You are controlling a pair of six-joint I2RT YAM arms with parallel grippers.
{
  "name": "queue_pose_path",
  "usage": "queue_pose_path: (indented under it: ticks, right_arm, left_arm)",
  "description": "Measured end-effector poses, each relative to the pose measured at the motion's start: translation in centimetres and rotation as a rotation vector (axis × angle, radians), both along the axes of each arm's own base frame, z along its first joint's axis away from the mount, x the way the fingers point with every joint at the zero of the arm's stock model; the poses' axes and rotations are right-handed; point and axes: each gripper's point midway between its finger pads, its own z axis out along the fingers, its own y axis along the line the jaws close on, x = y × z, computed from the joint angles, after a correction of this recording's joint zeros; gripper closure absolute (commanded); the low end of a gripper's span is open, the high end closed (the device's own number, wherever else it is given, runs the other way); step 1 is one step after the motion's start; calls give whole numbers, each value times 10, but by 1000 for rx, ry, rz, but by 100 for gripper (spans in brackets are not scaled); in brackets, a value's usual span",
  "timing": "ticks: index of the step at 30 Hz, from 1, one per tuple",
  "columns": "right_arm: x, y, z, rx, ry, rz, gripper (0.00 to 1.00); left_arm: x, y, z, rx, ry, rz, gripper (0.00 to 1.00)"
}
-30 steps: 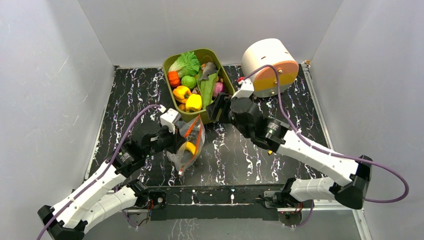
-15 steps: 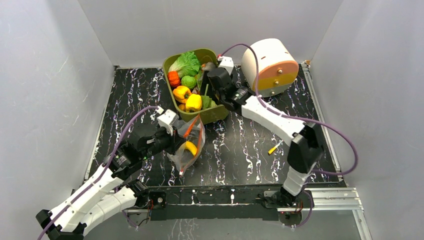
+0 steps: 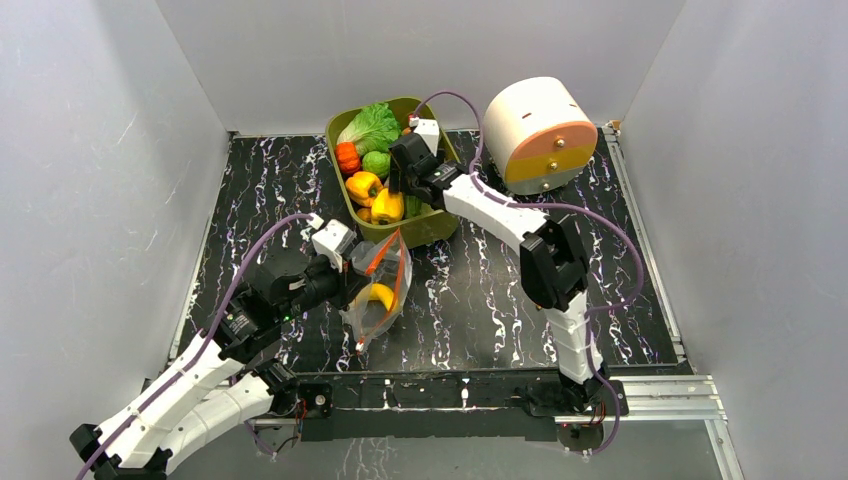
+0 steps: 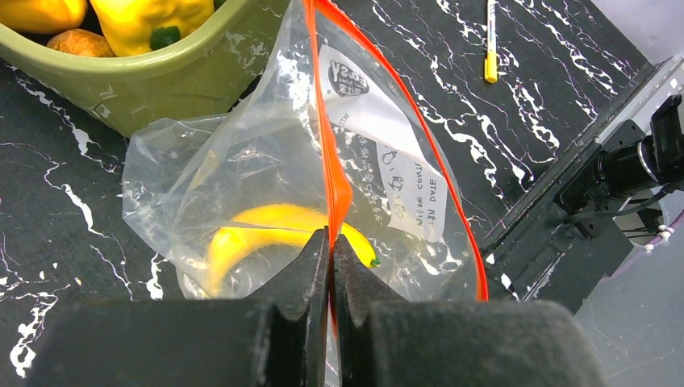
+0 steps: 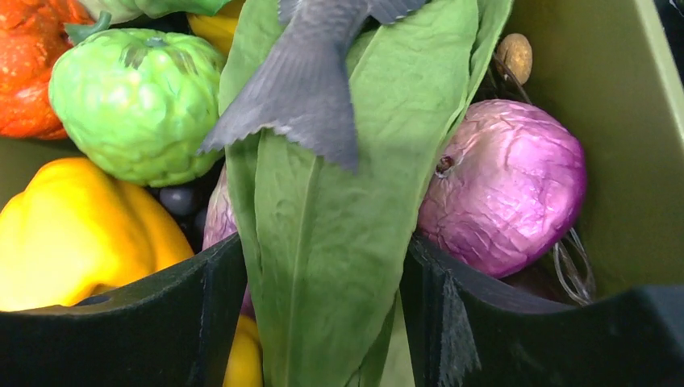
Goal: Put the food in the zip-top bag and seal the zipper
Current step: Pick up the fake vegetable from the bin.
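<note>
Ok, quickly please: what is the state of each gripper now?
Left gripper: closed on the zipper of the zip-top bag.
Right gripper: open, astride a green leaf in the tub.

The top camera looks down from high and sees the whole table (image 3: pixel 480 300). The left wrist camera is close to the zip-top bag (image 4: pixel 242 161), the right one inside the green tub (image 5: pixel 629 121); both places show from above.

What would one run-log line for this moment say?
left gripper: shut on zipper | right gripper: open, astride green leaf | zip-top bag: banana inside
</note>
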Motion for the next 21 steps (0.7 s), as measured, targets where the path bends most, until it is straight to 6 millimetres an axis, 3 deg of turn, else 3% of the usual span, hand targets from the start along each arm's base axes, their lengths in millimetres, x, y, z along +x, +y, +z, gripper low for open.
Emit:
queue_pose_path:
  ticks: [11,17,21]
  right_arm:
    - [13,1,-7,-73,-3,1,67]
    - [17,5,-3,-59,-39,35,76]
    - [15,4,0,-47,-53,46,77]
  left_arm:
    - [1,1,-1,5,0,8,100]
    - [2,3,-2,12,0,18,100]
    - [3,4,-2,15,-1,23,100]
